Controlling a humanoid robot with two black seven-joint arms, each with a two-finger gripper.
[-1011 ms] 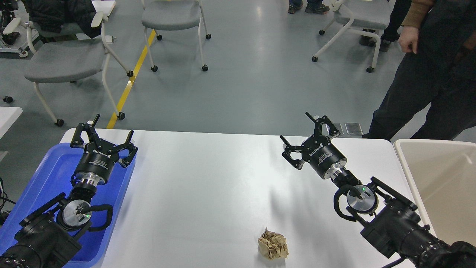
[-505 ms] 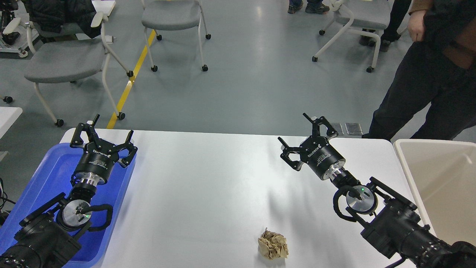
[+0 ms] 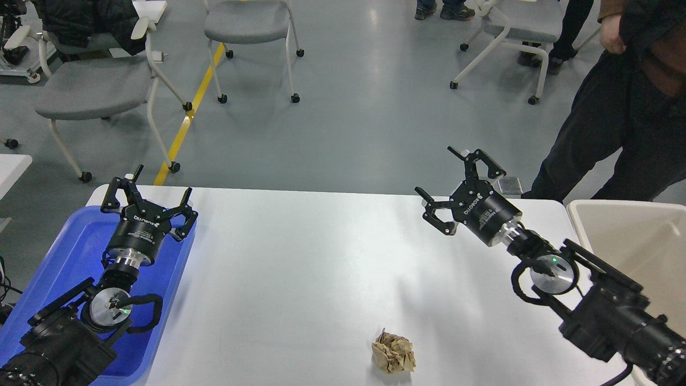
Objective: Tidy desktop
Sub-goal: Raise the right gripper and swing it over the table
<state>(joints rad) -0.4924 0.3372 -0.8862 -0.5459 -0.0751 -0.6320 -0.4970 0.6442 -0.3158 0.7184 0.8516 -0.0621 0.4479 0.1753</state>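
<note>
Both empty, jaws wide: left gripper [image 3: 149, 195] centre-left, right gripper [image 3: 456, 175] centre-right; crumpled paper [image 3: 394, 352] lower centre on desktop [image 3: 300, 268].

Glossy smooth desktop [image 3: 300, 268], crumpled paper [image 3: 394, 352]

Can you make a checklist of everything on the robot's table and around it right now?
Surface: white desktop, mostly bare, glossy.
Job's things: crumpled brown paper ball lies near the front edge, untouched.
Clutter: nothing seen besides the paper ball.
Containers: blue tray at the left end; beige bin at the right.
Grippers: left pincer open above the tray's far corner; right pincer open above the desktop's far edge; both hold nothing.
Cables: black loops at each wrist.
Surroundings: grey wheeled chairs, yellow floor line, a person standing at the right.
</note>
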